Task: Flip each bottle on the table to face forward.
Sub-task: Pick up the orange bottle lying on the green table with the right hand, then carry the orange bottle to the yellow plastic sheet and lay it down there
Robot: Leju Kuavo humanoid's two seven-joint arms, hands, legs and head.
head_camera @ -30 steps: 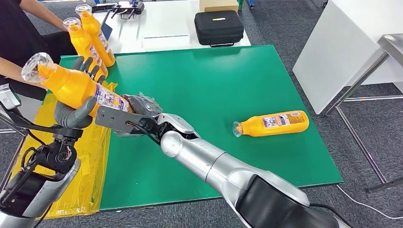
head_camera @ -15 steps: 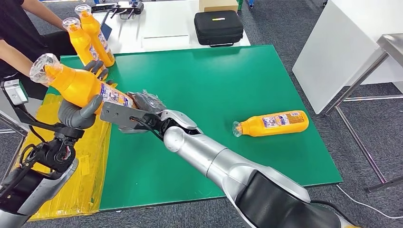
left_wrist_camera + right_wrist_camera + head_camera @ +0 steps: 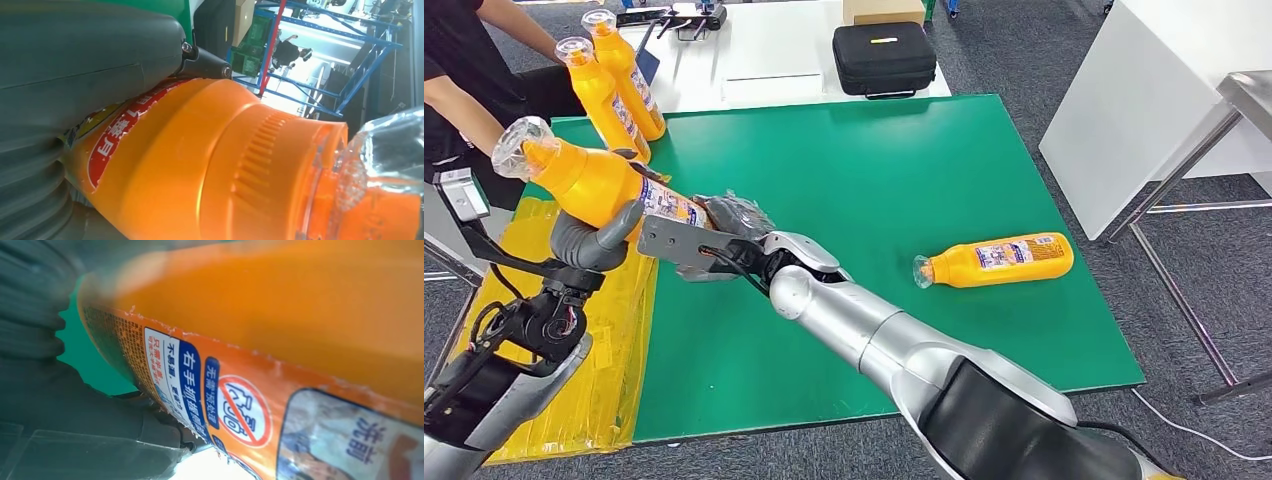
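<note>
Bottle, glossy orange plastic, gripped by left hand.

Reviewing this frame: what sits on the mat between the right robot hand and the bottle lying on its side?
Nothing: in the head view, bare green mat separates the right robot hand from the lying bottle.

A glossy orange plastic bottle with a clear cap and a red, blue and white printed label lies tilted above a flat green table mat.
</note>
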